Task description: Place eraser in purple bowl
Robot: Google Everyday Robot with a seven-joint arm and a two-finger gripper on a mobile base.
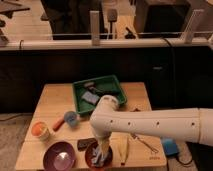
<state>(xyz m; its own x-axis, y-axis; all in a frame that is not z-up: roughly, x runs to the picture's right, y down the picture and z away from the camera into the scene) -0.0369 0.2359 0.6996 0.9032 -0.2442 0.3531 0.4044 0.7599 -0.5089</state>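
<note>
Near the front edge of the wooden table (52, 102), the gripper (100, 150) is hanging over a brown bowl (89, 159); how wide it is standing, or whether it is holding anything, I cannot tell. The eraser (85, 143), a dark block, is lying just left of it, near the purple bowl (59, 156). Bare wood is showing between that bowl and the green tray (79, 100).

Purple bowl (59, 156) front-left (pincer (101, 151) just right)
</note>
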